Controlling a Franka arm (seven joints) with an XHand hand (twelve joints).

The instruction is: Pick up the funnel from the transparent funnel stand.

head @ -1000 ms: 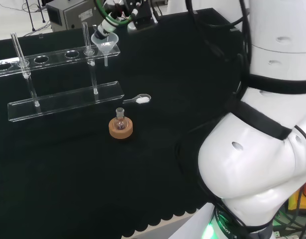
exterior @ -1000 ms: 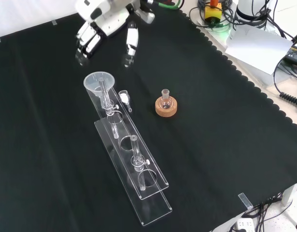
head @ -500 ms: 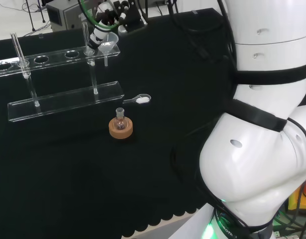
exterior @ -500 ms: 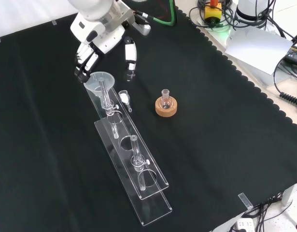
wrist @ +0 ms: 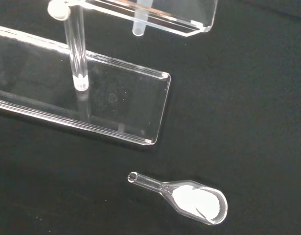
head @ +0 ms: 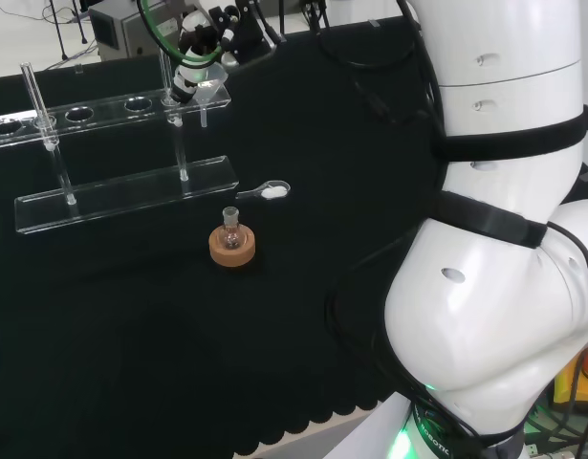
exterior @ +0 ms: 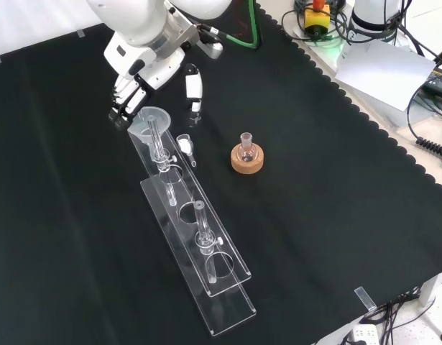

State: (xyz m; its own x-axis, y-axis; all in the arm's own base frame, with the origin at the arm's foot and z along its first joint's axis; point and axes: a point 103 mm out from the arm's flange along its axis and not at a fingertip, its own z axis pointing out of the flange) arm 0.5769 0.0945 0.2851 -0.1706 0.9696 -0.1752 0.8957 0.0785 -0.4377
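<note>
One funnel (exterior: 150, 118), clear, seated in the end hole of the transparent stand (exterior: 194, 237), upper left of the front view; stem down through the upper shelf, cone above it. Not yet lifted.

Hand (exterior: 138, 68): lowered over the last second from a little above the stand's end to the funnel's rim. Fingers (exterior: 122, 109) now just beside the cone on its left in the front view, thumb (exterior: 194, 86) apart on the other side. Spread wide, bracketing the cone, nothing held. Contact with the rim: cannot tell. In the head view, at upper left of frame over the stand's right end (head: 184, 43).

Meaning for the task: approach about finished; closing round the cone and lifting straight up still to come.

Also on the worktop (exterior: 335, 215): small scoop (wrist: 187, 196) with white powder, near the stand's foot; small flask on a cork ring (exterior: 247, 157), centre of the front view. Both unmoved.
</note>
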